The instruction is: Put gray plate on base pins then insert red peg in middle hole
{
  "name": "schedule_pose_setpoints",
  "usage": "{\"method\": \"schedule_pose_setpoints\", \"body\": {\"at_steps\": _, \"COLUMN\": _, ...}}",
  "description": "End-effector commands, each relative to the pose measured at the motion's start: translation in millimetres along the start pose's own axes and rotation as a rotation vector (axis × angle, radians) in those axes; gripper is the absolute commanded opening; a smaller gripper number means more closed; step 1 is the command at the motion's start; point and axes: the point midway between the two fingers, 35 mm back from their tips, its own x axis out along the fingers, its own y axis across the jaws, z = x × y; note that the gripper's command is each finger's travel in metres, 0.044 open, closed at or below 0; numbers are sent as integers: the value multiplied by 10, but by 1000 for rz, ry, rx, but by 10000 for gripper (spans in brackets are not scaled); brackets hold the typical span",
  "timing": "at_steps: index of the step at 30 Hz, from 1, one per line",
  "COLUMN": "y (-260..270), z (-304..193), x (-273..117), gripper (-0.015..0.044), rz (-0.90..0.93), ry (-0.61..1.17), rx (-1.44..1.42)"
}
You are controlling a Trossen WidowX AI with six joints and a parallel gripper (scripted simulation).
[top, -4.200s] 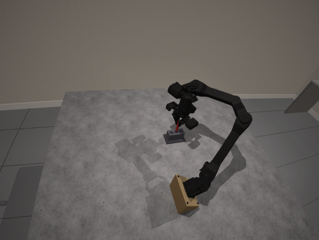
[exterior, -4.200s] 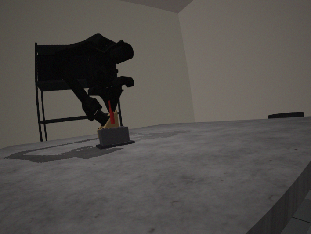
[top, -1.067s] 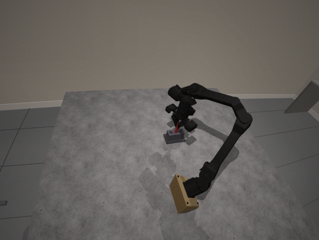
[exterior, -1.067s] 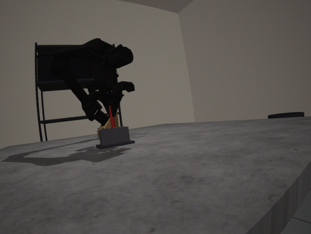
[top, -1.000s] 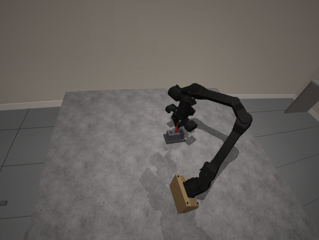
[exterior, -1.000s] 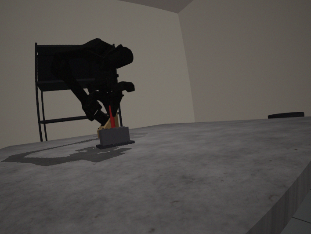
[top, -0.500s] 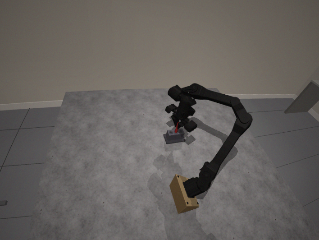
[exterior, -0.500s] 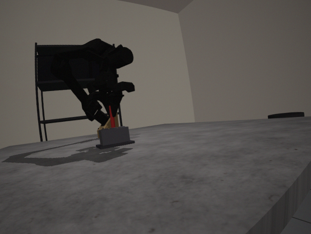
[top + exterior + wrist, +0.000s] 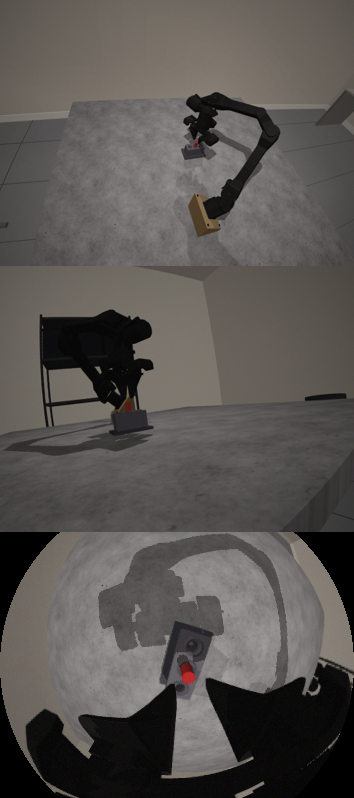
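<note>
The gray plate (image 9: 192,153) (image 9: 130,420) (image 9: 198,663) is a thick block that sits flat on the dark base (image 9: 184,155) (image 9: 144,429) (image 9: 172,647). Its two outer holes show in the wrist view. The red peg (image 9: 196,144) (image 9: 127,406) (image 9: 187,672) stands upright in the middle hole, with a short part above the plate's top. The part inside is hidden. My gripper (image 9: 197,140) (image 9: 128,397) (image 9: 190,685) is open, pointing down, with its fingertips just above the peg's top. A gap shows between fingertips and peg in the exterior view.
The arm's tan mounting block (image 9: 198,214) sits on the gray table (image 9: 114,185) (image 9: 214,460), toward the front in the top view. The arm arcs over the right side. A dark shelf (image 9: 44,380) stands behind the arm.
</note>
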Motion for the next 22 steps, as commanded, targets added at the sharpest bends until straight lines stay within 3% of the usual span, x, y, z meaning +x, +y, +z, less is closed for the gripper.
{"method": "schedule_pose_setpoints", "body": {"at_steps": 1, "y": 1, "z": 0, "x": -16, "gripper": 150, "rz": -3, "ry": -2, "rx": 0}}
{"method": "schedule_pose_setpoints", "body": {"at_steps": 22, "y": -18, "z": -18, "x": -194, "gripper": 150, "rz": -4, "ry": -4, "rx": -2}}
